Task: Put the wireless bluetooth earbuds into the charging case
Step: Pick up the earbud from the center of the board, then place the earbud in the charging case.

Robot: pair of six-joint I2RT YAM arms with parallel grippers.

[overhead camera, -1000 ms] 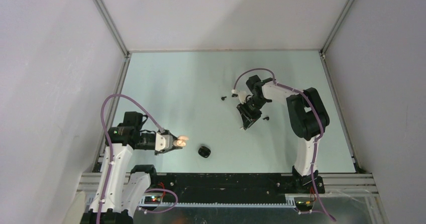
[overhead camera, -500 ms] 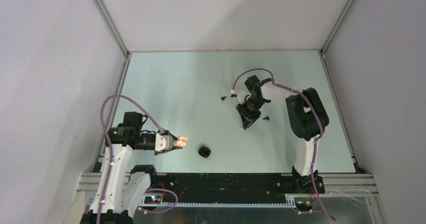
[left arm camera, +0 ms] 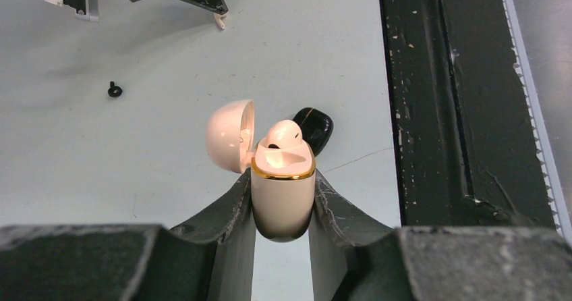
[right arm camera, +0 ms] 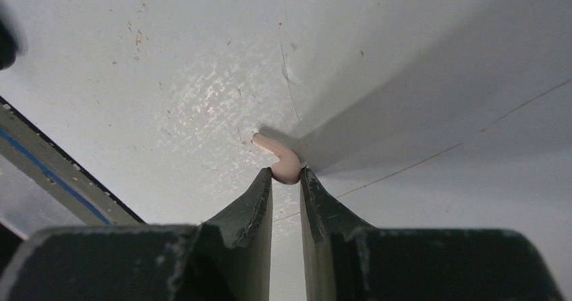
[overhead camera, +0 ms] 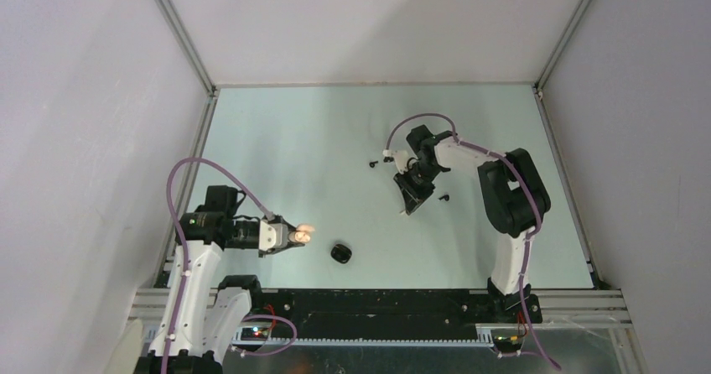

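Right now I am working on the second cream bud. The right gripper [right arm camera: 287, 174] is clenching a cream-white earbud [right arm camera: 280, 158] at its very tips, gripping the rounded head while the stem sticks out to the left. It is hanging low over the table [right arm camera: 168, 65], and I cannot tell whether the bud is touching the surface or just off it.

The left gripper [left arm camera: 282, 183] is clamping the cream charging case [left arm camera: 283, 210] upright by its body. The lid [left arm camera: 229, 135] is hinged open to the left, and a seated earbud [left arm camera: 283, 133] is already filling one well. The well beside it looks free to me.

The black case [overhead camera: 340, 253] is lying shut on the table near the left arm. Two black earbuds [overhead camera: 373, 163] [overhead camera: 445, 197] are lying loose on either side of the right gripper, untouched.

Next, I am judging that the right arm needs to carry its bud across to the held case, which is well apart from it. It should turn the stem downward, line it up over the free well and let go gently. The grip looks shallow, so the bud may twist.
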